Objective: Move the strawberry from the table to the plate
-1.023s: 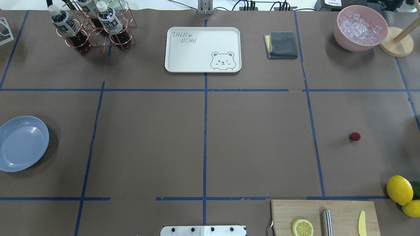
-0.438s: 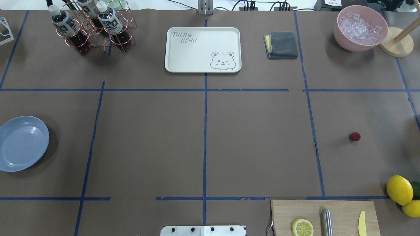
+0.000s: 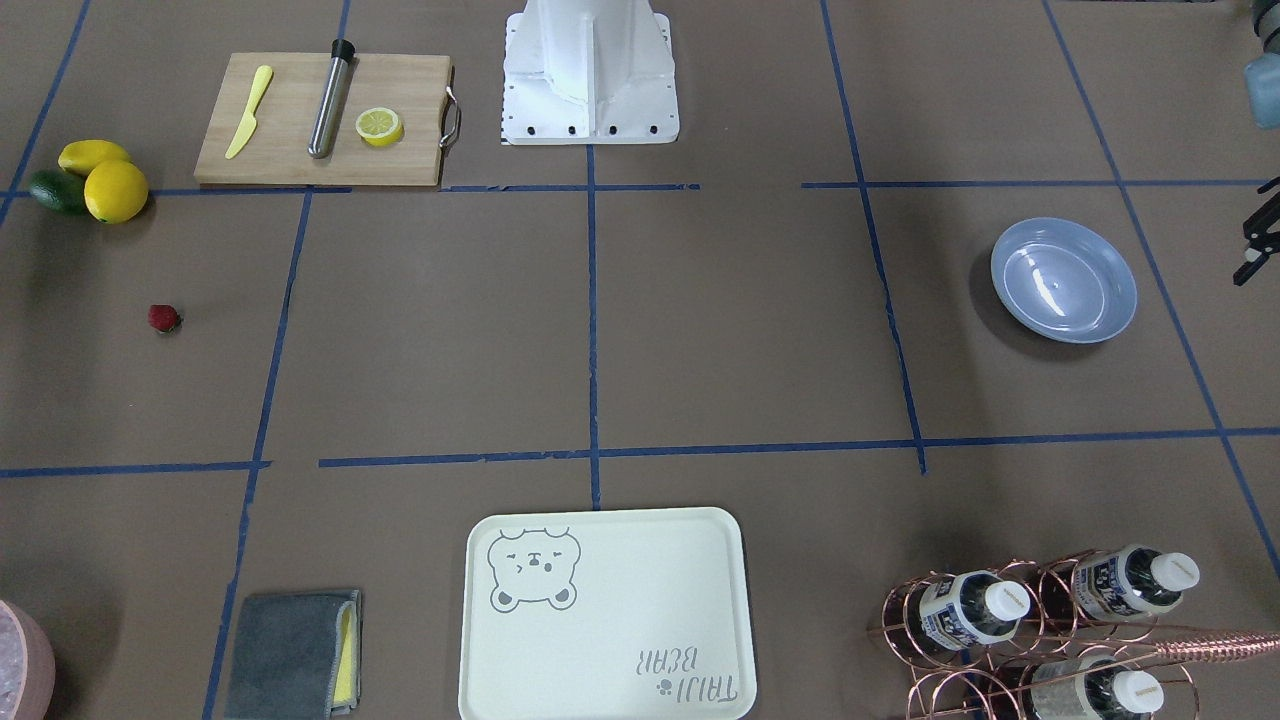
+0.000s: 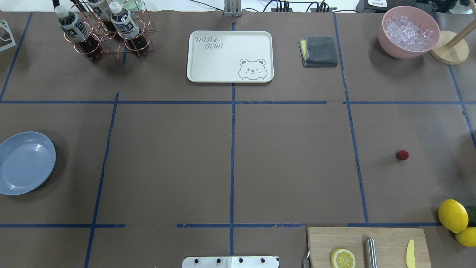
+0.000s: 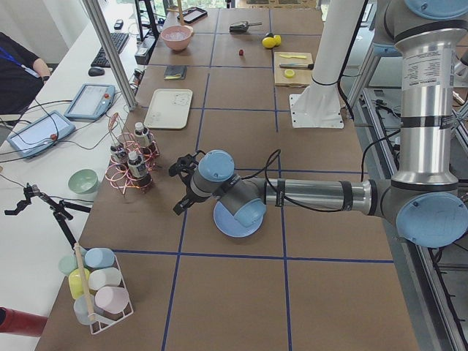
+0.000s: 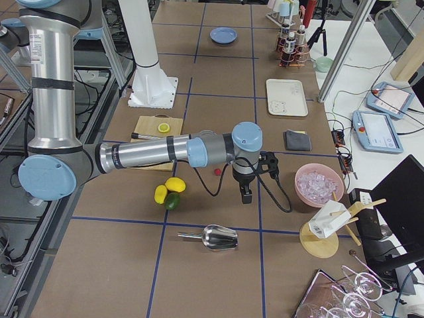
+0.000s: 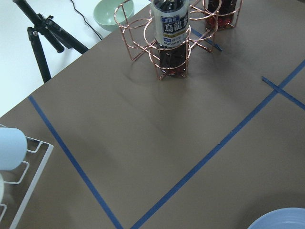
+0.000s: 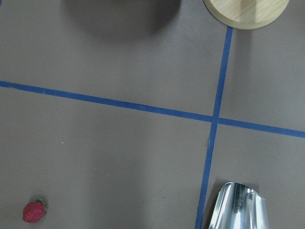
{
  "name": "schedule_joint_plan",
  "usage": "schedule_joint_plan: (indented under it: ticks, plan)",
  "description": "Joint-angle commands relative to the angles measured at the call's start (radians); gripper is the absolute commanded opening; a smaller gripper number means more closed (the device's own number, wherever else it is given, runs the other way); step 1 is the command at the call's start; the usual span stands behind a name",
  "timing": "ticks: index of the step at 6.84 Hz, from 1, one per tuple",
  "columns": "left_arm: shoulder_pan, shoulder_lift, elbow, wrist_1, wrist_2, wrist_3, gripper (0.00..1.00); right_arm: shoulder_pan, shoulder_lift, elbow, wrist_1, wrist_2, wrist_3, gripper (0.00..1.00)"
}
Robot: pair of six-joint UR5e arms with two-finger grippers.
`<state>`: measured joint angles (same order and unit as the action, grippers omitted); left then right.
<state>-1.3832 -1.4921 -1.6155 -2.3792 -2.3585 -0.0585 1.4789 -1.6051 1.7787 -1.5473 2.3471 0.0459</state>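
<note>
The strawberry (image 4: pixel 402 155) (image 3: pixel 163 318) lies alone on the brown table (image 4: pixel 290 163) at the right, small and dark red. It sits in the bottom left corner of the right wrist view (image 8: pixel 34 211). The light-blue plate (image 4: pixel 22 163) (image 3: pixel 1063 280) rests at the table's far left edge. My right gripper (image 6: pixel 246 195) hangs over the table a little beyond the strawberry (image 6: pixel 217 172), toward the ice bowl. My left gripper (image 5: pixel 179 186) hovers beside the plate (image 5: pixel 234 223), whose rim shows in the left wrist view (image 7: pixel 281 220). Both grippers are open.
A cutting board (image 4: pixel 368 245) with a lemon half, steel rod and yellow knife sits front right, with lemons (image 4: pixel 452 215) beside it. At the back stand a cream bear tray (image 4: pixel 230 56), bottle rack (image 4: pixel 108 33), grey cloth (image 4: pixel 319 51) and pink ice bowl (image 4: pixel 408 31). A metal scoop (image 8: pixel 238 205) lies near the right gripper.
</note>
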Motion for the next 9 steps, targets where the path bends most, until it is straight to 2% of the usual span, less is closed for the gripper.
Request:
schedule_joint_plan:
  ticks: [1, 2, 4, 6, 9]
  plan:
    - [0.064, 0.012, 0.108, -0.102, 0.06, -0.156, 1.0, 0.0, -0.002, -0.002, 0.003, 0.0, 0.002, 1.0]
    - [0.102, 0.025, 0.184, -0.206, 0.141, -0.218, 0.92, 0.0, -0.002, -0.002, 0.004, 0.0, 0.002, 1.0]
    - [0.162, 0.059, 0.215, -0.314, 0.139, -0.431, 0.66, 0.0, -0.002, -0.002, 0.006, -0.002, 0.002, 1.0]
    - [0.208, 0.108, 0.217, -0.376, 0.13, -0.454, 0.64, 0.001, -0.002, -0.001, 0.009, -0.002, 0.002, 1.0]
    - [0.286, 0.11, 0.246, -0.402, 0.131, -0.452, 0.64, 0.001, -0.002, -0.002, 0.009, -0.005, 0.002, 1.0]
